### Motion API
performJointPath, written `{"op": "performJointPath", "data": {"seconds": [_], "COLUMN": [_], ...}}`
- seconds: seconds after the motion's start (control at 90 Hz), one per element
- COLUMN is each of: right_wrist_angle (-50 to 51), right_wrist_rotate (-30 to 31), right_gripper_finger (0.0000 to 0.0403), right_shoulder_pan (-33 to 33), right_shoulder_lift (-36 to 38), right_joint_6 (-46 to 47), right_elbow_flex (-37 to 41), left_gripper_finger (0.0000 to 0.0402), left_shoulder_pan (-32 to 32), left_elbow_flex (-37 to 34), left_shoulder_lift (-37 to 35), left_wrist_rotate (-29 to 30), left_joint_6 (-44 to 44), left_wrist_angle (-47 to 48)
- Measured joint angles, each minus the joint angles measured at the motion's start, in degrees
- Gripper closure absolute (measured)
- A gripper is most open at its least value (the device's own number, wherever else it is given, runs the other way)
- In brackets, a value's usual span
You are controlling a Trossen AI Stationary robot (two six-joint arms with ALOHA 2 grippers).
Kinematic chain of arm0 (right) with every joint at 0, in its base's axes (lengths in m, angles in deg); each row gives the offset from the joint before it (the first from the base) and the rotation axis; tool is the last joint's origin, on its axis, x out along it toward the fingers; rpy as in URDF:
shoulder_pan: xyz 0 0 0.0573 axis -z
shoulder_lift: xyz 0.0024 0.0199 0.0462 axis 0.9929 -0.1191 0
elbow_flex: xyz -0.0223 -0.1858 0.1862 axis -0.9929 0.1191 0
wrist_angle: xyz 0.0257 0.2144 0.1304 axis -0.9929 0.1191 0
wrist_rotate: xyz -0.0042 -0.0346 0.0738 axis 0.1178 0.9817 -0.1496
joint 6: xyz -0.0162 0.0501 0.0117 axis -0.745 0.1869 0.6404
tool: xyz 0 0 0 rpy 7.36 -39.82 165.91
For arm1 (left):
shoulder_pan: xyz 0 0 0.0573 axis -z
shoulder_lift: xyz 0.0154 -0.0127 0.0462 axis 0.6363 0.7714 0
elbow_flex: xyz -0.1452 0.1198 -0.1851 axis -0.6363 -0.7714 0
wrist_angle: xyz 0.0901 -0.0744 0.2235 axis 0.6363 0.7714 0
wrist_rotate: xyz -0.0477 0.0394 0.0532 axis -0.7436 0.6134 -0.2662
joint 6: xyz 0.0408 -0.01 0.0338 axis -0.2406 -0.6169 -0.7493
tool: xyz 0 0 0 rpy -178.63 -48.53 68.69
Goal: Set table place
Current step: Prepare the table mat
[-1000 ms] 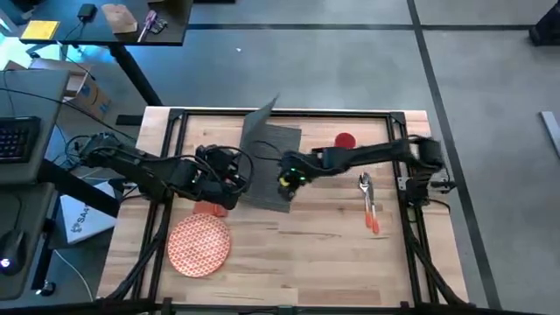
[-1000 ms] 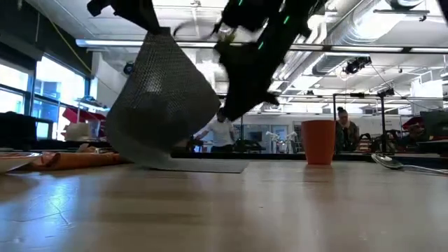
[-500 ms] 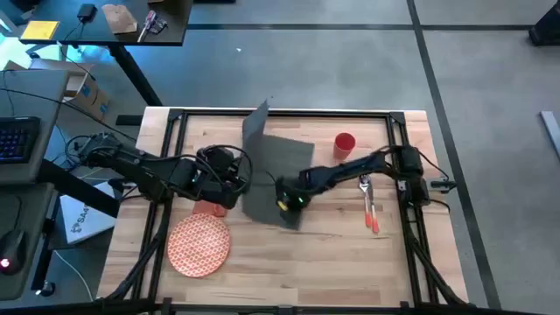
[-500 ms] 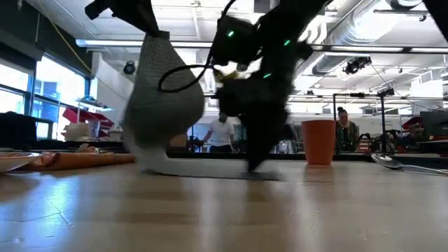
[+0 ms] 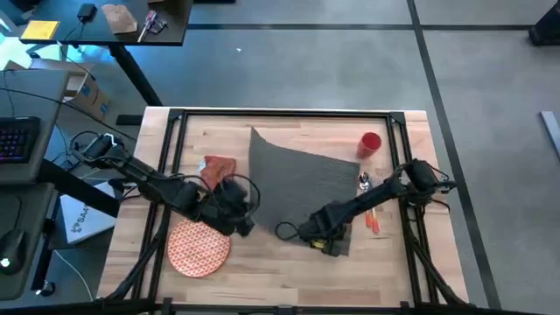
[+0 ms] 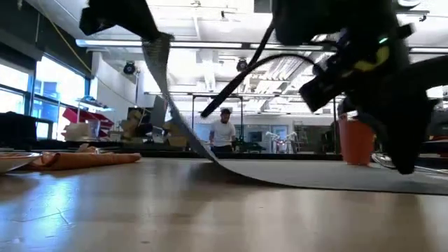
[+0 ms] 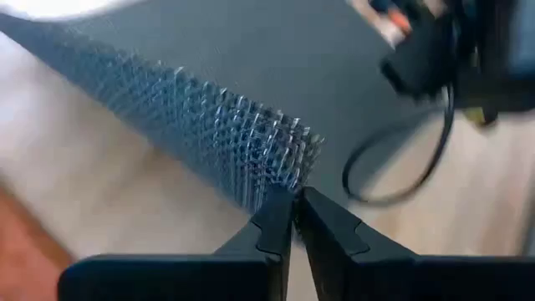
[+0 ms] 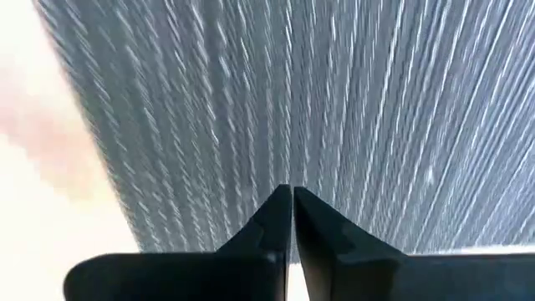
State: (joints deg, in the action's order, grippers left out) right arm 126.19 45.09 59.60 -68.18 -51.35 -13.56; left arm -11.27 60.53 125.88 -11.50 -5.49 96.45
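Note:
The dark grey placemat (image 5: 297,179) lies spread over the middle of the table (image 5: 262,271), its far part flat on the wood. My left gripper (image 5: 245,220) is shut on its near left corner, held up high in the low view (image 6: 150,38). My right gripper (image 5: 331,243) is shut, holding nothing, over its near right corner, low at the tabletop (image 6: 406,164). The orange napkin (image 5: 219,166) lies left of the mat. The patterned plate (image 5: 199,248) rests near the front left. The red cup (image 5: 369,143) stands by the mat's far right corner, with the cutlery (image 5: 371,206) at the right. My left gripper pinches the placemat's near left corner (image 7: 284,180) between its two fingers, a single woven layer. That corner is raised well above the table, and the mat slopes down from it (image 6: 189,140) onto the wood. My right gripper has its shut fingers on or just over the placemat near the right corner (image 8: 288,180), with no mat between them. That corner sits low, at or just above the tabletop (image 6: 420,178), with the mat nearly flat there.
A black rail frame (image 5: 280,114) runs around the tabletop. A dark desk with a keyboard (image 5: 17,140) stands off the left side. Bare wood shows along the near edge (image 5: 280,280). People show in the room behind the table (image 6: 222,133).
Both grippers have drawn the placemat toward the table's near edge. My right gripper has also gone right and down to the tabletop. The mat, earlier bunched and hanging upright, now lies spread out with only its left corner raised. The red cup now stands farther right.

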Motion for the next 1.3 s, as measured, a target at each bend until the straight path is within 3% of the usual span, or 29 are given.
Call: {"op": "performJointPath", "data": {"seconds": [0.3, 0.378, 0.544, 0.7, 0.9, 1.044, 1.3], "right_wrist_angle": [0.98, 1.66, -0.84, -5.37, -8.6, -15.08, -26.84], "right_wrist_rotate": [1.46, 3.46, 6.52, 7.19, 7.13, 7.57, 3.68], "right_gripper_finger": [0.0403, 0.0403, 0.0403, 0.0403, 0.0403, 0.0403, 0.0403], "right_shoulder_pan": [-3.11, -3.6, -2.0, 0.48, 3.94, 6.1, 9.95], "right_shoulder_lift": [6.67, 8.44, 8.81, 8.15, 8.35, 7.97, 1.11], "right_joint_6": [1.36, 2.67, 5.45, 6.06, 6.34, 5.66, -0.04], "right_elbow_flex": [-0.08, -0.1, -0.14, -0.17, -0.17, -0.17, -0.21], "left_gripper_finger": [0.0348, 0.0342, 0.0323, 0.0307, 0.0273, 0.0249, 0.0249], "left_shoulder_pan": [0.44, 0.44, 0.4, 1.81, 7.7, 12.97, 19.04], "left_elbow_flex": [0.0, 0.0, 0.02, -0.24, -6.43, -13.05, -22.38], "left_shoulder_lift": [-0.77, -0.77, -0.77, -0.77, -0.77, -0.79, -0.77], "left_wrist_rotate": [-26.55, -30.78, -31.73, -33.31, -37.97, -38.35, -29.46], "left_joint_6": [-0.35, -2.41, -2.7, 4.05, 15.38, 25.78, 42.71], "left_wrist_angle": [-0.13, 0.01, 3.73, 9.89, 9.34, 1.23, -13.45]}}
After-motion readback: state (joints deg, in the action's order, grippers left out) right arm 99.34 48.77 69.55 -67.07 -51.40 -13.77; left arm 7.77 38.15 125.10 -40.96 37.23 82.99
